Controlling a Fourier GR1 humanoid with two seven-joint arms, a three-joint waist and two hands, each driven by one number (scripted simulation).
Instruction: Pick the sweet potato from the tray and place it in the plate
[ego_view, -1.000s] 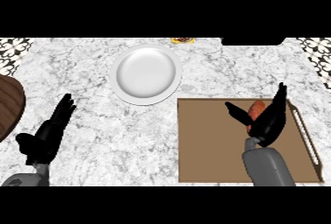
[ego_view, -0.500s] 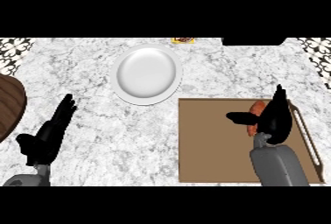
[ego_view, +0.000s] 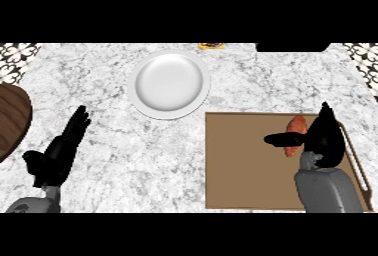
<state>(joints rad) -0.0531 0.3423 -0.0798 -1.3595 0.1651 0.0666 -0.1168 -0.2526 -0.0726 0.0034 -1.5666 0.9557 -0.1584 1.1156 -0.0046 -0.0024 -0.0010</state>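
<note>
On the marble counter (ego_view: 111, 165), a brown tray (ego_view: 244, 165) sits right of a white plate (ego_view: 169, 83).
Since a second ago the right hand (ego_view: 325, 140) has dropped lower over the tray, thumb across the sweet potato (ego_view: 296, 129), fingers straight beside it, not closed round it. The left hand (ego_view: 57, 155) rests open, unmoved. No writing is readable.

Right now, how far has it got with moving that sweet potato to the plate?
Early stage. The sweet potato lies on the tray, and the white plate holds nothing. In hand: the right hand is at the potato, thumb across it, not yet closed. Left: grasp, lift, carry to the plate. The left hand rests open.
</note>
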